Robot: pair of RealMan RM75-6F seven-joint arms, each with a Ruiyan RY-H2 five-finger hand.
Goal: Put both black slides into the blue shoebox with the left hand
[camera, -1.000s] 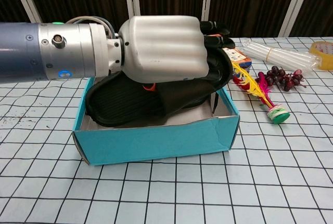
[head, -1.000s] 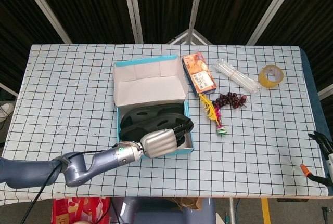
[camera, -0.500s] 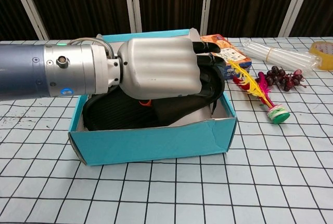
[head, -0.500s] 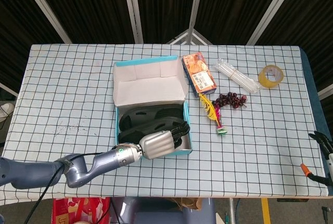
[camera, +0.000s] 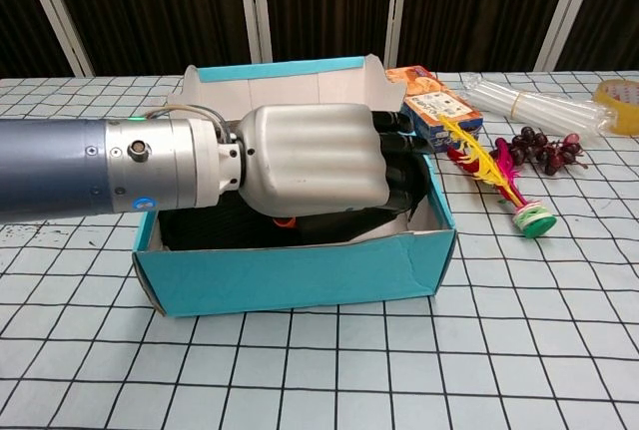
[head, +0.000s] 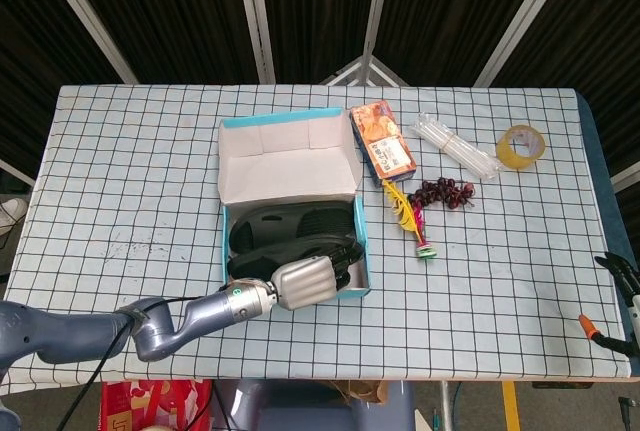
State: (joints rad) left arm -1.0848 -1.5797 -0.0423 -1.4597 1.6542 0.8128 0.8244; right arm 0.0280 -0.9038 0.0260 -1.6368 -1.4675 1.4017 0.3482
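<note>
Black slides (head: pixel 290 234) lie lengthwise in the blue shoebox (camera: pixel 300 272), directly beneath the left hand (camera: pixel 315 161), whose fingers (camera: pixel 399 156) clamp the upper one.

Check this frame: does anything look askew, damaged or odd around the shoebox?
The blue shoebox's front wall is creased and bowed, its right corner bent. Both black slides lie inside under the left hand. Nothing is spilled.

Left hand (camera: pixel 315 159) smooth satin metal; shoebox (camera: pixel 300 275) matt card; slides (head: pixel 290 226) matt black rubber.
</note>
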